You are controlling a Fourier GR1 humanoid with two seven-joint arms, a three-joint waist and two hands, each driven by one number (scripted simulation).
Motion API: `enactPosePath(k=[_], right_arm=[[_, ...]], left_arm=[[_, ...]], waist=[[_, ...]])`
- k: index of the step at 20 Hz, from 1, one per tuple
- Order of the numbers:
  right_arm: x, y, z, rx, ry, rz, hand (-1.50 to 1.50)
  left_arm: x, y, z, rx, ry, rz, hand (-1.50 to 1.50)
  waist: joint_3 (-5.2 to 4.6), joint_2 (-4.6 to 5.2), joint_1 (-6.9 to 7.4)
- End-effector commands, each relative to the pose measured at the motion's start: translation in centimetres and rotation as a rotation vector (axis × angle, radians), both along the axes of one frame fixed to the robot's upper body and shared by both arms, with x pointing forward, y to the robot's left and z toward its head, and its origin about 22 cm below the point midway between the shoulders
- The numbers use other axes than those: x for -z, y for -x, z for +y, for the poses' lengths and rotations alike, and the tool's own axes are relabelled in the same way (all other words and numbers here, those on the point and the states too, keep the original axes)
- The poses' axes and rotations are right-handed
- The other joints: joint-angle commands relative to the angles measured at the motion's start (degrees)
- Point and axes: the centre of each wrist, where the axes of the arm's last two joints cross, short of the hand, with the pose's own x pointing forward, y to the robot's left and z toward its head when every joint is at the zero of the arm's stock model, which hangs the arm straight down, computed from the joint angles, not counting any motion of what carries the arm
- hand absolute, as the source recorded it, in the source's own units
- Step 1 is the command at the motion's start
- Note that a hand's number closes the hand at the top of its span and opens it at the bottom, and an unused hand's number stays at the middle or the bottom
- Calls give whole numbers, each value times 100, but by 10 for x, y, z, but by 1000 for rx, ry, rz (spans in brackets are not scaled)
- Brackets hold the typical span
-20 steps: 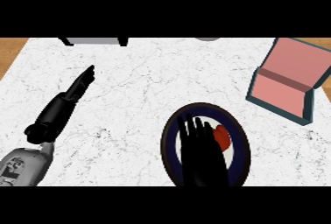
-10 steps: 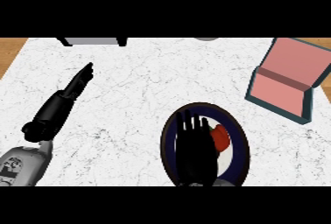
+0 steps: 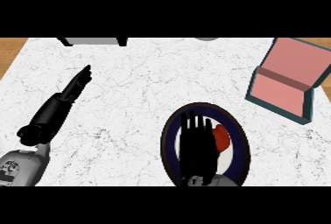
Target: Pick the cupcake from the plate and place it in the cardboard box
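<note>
Hovering flat over plate: right hand, beside cupcake.

You see the plate near the worktop's front edge, carrying the cupcake. The cardboard box lies behind it, to your right.

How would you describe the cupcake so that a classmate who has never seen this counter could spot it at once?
Start at the white marbled counter, then find the dark round plate near its front edge, right of centre. The cupcake is the small red shape on that plate, just right of the black right hand hovering there; nothing else nearby is red and rounded.
</note>
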Motion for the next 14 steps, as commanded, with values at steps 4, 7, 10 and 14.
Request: enactPosePath(k=[4,7,10,14], right_arm=[[17,4,10,123,66,54,-150],[24,-2,2,146,79,71,-150],[34,-11,0,165,105,65,-150],[34,-4,3,173,111,64,-150]], left_arm=[[3,6,9,-11,-1,-12,0],[-14,1,-16,8,11,-5,0],[-2,-5,7,7,0,-13,0],[5,-8,9,-14,-3,-7,0]], waist=[[1,4,20],[5,-6,-2],[2,8,1],[1,8,-2]])
